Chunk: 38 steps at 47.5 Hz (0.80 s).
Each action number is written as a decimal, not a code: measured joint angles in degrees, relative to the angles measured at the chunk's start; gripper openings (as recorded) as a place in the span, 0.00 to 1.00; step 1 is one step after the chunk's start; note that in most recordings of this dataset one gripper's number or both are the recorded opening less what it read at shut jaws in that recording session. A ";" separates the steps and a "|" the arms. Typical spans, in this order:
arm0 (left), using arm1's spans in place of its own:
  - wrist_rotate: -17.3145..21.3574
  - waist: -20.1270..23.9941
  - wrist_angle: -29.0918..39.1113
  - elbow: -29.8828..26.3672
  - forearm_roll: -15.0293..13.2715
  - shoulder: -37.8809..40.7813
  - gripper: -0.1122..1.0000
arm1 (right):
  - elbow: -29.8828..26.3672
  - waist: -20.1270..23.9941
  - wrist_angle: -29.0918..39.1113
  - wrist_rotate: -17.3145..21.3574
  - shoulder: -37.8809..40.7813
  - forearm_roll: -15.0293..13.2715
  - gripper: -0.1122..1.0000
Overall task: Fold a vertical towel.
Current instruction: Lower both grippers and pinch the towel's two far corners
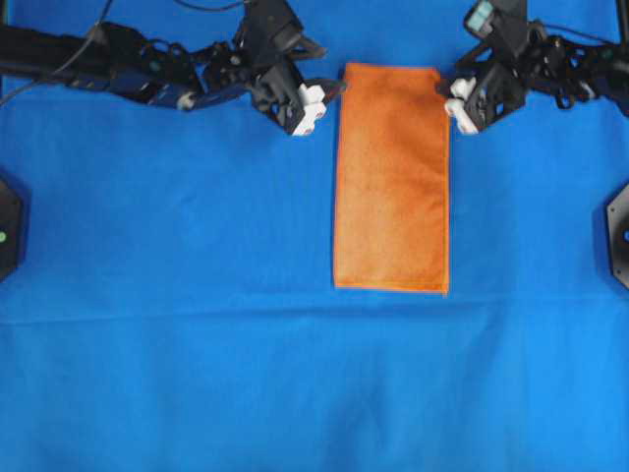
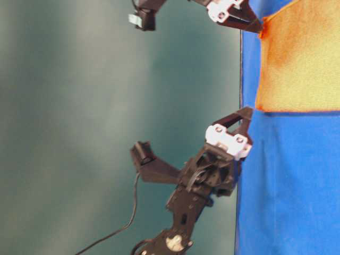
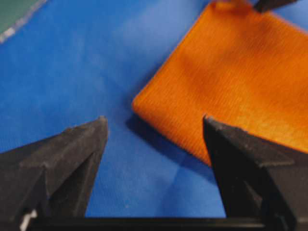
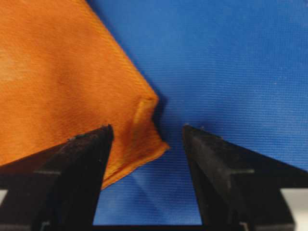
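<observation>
The orange towel (image 1: 391,177) lies flat and lengthwise on the blue sheet (image 1: 197,324), its short far edge towards the arms. My left gripper (image 1: 337,91) is open at the towel's far left corner. In the left wrist view (image 3: 154,122) that corner (image 3: 139,102) lies just ahead between the jaws, and one finger (image 3: 240,159) overlaps the towel edge. My right gripper (image 1: 447,84) is open at the far right corner. In the right wrist view (image 4: 147,130) the slightly puckered corner (image 4: 154,139) sits between the jaws. Neither gripper holds anything. The towel (image 2: 297,58) also shows at table level.
The blue sheet covers the whole table. Black arm bases sit at the left edge (image 1: 8,231) and the right edge (image 1: 619,231). At table level the left gripper (image 2: 245,118) and right gripper (image 2: 257,25) stand at the sheet's edge (image 2: 240,79).
</observation>
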 measured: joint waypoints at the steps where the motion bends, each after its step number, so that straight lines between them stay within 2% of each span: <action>1: 0.09 0.00 0.00 -0.35 0.00 0.53 0.76 | -0.09 0.00 -0.09 0.09 0.35 0.00 0.66; 10: 0.18 0.09 0.35 -2.11 0.00 3.78 0.70 | -0.79 -0.09 -0.44 0.18 3.08 0.26 0.64; 14: 1.23 0.35 1.41 -2.72 0.00 4.66 0.58 | -1.05 -0.09 -0.53 0.18 3.34 0.26 0.57; 23: 1.58 0.44 3.16 -3.69 0.00 5.10 0.24 | -1.23 0.00 -0.44 0.00 3.34 0.26 0.14; 27: 2.46 0.00 3.25 -3.69 0.09 5.01 0.11 | -1.23 0.00 -0.44 0.00 3.34 0.26 0.13; 38: 3.52 -0.09 3.52 -3.87 0.09 5.01 0.11 | -1.14 0.09 -0.44 0.00 3.34 0.26 0.13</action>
